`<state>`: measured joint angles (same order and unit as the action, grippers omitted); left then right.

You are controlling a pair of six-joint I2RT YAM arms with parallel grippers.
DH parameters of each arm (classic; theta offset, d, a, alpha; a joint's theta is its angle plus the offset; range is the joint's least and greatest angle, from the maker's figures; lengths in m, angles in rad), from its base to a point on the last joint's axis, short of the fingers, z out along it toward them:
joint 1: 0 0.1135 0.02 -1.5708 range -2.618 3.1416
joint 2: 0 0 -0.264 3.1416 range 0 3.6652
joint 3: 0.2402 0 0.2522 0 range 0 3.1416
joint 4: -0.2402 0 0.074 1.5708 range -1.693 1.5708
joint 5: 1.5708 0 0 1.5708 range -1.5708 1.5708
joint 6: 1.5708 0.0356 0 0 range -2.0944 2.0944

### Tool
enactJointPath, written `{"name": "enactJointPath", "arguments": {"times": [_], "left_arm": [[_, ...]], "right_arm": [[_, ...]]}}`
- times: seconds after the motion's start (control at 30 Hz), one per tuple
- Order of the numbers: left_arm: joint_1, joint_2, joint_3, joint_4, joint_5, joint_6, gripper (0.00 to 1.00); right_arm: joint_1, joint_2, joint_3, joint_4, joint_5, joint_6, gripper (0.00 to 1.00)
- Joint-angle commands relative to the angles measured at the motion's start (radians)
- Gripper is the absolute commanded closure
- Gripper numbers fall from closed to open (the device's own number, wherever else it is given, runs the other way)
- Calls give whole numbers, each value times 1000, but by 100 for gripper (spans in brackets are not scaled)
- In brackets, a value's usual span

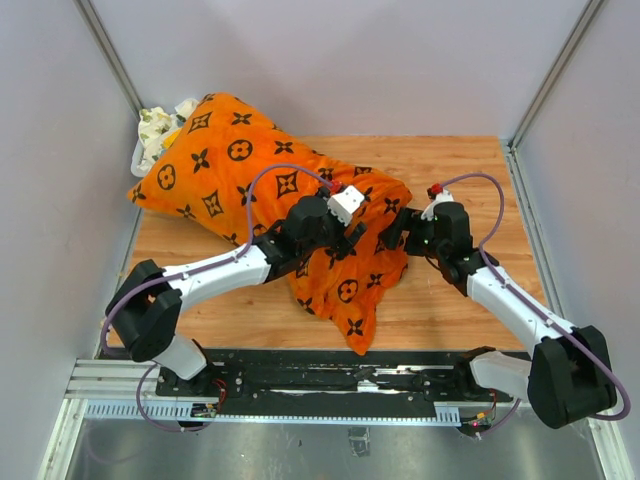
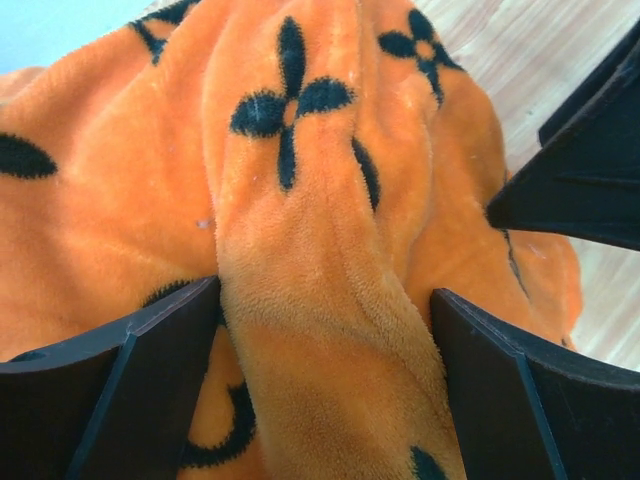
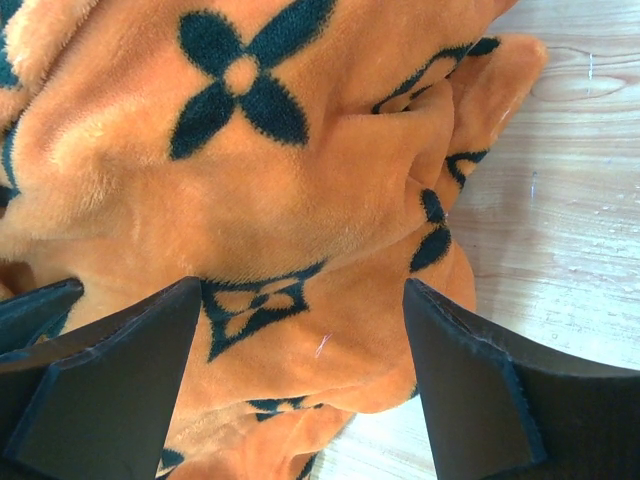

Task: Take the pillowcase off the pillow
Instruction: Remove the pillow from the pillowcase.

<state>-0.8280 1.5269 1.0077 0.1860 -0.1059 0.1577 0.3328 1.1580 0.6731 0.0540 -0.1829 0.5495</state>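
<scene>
Seen from above, the pillowcase [image 1: 240,160] sprawls across the wooden table [image 1: 450,170]. Its plump end lies at the far left, beside a pale crumpled bundle [image 1: 155,125] in the corner. A flatter, wrinkled tail runs down toward the near edge at the middle. The left gripper [image 1: 348,222] sits on the fabric about halfway along, and the right gripper [image 1: 398,230] stands just beside the case's right border, the two close together. That view does not show how the fingers stand; the wrist cameras do. The left wrist view shows a raised ridge of orange plush, printed with a black four-petal flower, running straight between the two dark fingers [image 2: 120,390]. The ridge fills the gap from one inner face to the other, but they are open and only flanking it, not squeezing it. The right wrist view shows its fingers [image 3: 480,390] released and spread wide over a rumpled edge of the case. The fabric lies loose beneath them, with bare wood showing to the right.
</scene>
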Motion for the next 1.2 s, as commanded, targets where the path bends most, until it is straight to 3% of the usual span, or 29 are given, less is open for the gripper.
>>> {"name": "enactJointPath", "arguments": {"times": [0.0, 0.2, 0.47, 0.6, 0.93, 1.17], "left_arm": [[-8, 15, 5, 8, -212, 60, 10], [1, -84, -30, 2, -251, 112, 8], [121, -258, -100, -21, -89, 62, 4], [145, -239, -100, -30, -150, 52, 3], [145, -119, -64, -10, -117, 9, 5], [145, -100, -87, 29, -142, 4, 5]], "right_arm": [[-33, -1, -20, 21, -6, 8, 18], [-34, 3, -23, 26, -6, 8, 18], [-33, 17, -32, 34, -5, 7, 18], [-21, 2, -17, 5, 11, -10, 19], [302, -33, 145, -44, 298, -138, 18], [375, 124, 274, -16, 329, -145, 29]]}}
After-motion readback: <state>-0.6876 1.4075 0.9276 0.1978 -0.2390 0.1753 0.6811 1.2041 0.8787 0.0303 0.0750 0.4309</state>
